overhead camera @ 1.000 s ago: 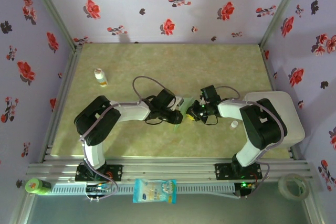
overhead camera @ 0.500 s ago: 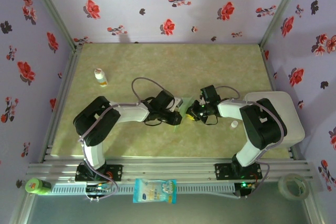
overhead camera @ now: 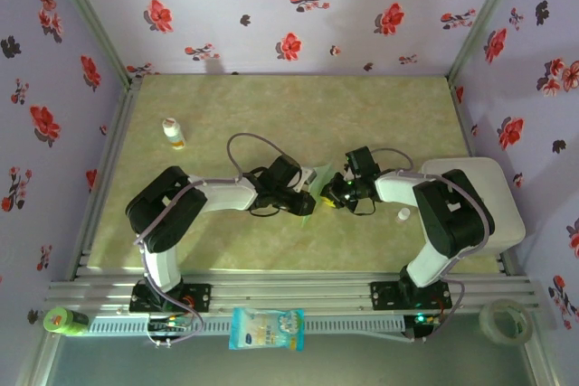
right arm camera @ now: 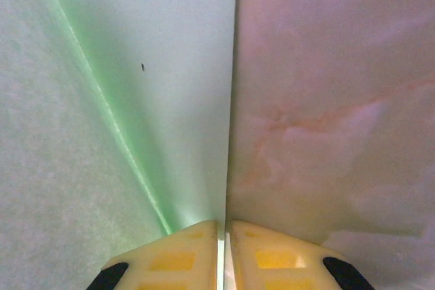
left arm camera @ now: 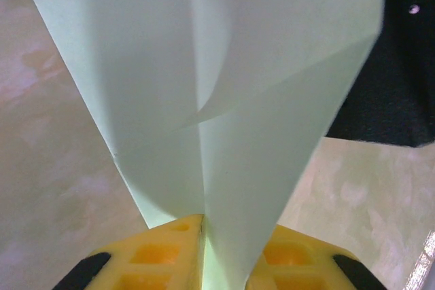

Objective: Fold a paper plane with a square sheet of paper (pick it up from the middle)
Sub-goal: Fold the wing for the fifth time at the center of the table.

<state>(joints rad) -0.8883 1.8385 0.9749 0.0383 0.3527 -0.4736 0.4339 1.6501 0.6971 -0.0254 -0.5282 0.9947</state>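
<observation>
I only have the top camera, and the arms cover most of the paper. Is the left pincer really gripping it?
Observer: Not yet. The left pincer is still part open, with the paper between its yellow fingers.
Operator: And the right one?
Observer: The right pincer is shut on a straight edge of the same sheet.
</observation>
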